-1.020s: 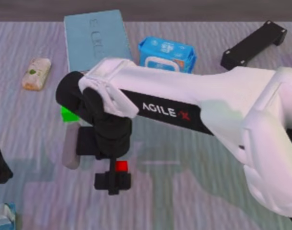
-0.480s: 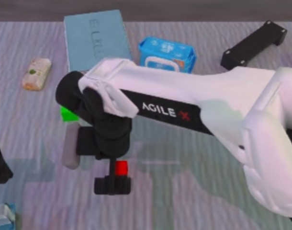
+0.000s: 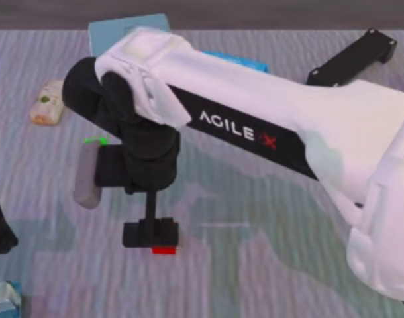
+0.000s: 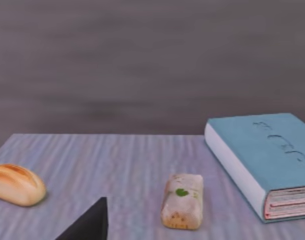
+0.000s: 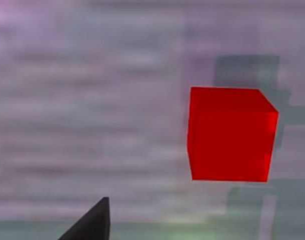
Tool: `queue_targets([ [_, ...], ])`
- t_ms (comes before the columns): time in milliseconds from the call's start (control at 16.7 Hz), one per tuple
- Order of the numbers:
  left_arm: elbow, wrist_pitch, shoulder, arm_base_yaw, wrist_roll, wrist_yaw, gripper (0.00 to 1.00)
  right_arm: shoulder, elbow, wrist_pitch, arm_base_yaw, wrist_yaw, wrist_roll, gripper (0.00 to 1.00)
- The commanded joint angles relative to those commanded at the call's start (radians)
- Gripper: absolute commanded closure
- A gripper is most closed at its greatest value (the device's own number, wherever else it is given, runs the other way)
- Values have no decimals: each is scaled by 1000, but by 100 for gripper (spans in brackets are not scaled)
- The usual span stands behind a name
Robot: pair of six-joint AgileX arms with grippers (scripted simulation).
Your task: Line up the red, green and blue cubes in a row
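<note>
1. Our right gripper [image 3: 151, 234] hangs over the table's middle-left, right above the red cube [image 3: 164, 250]
2. Only a red sliver peeks out beneath it
3. Can't tell whether its fingers are spread or closed

Right arm [image 3: 288, 126]: glossy white shell, black band lettered AGILE with red X, black rounded wrist section, grey side block, slim black stem, black tool [image 3: 150, 233].

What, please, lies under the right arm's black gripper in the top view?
Under the right gripper lies the glossy red cube on the striped table; only its edge shows there. The green cube is mostly covered by the arm; the blue cube is unseen.
</note>
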Motion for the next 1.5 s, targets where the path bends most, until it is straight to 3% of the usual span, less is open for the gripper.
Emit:
queue_targets([
  [420, 27, -18, 27, -5, -5, 1, 0, -30, -17, 13, -16, -2, 7, 0],
  [720, 261, -166, 268, -35, -49, 4, 0, -286, -234, 181, -127, -20, 72, 0],
  [1200, 922, -585, 1096, -110, -158, 0, 0, -1158, -987, 661, -465, -52, 297, 0],
  [1500, 1324, -860, 1616, -160, -227, -2, 0, -1719, -1547, 964, -668, -46, 444, 0],
])
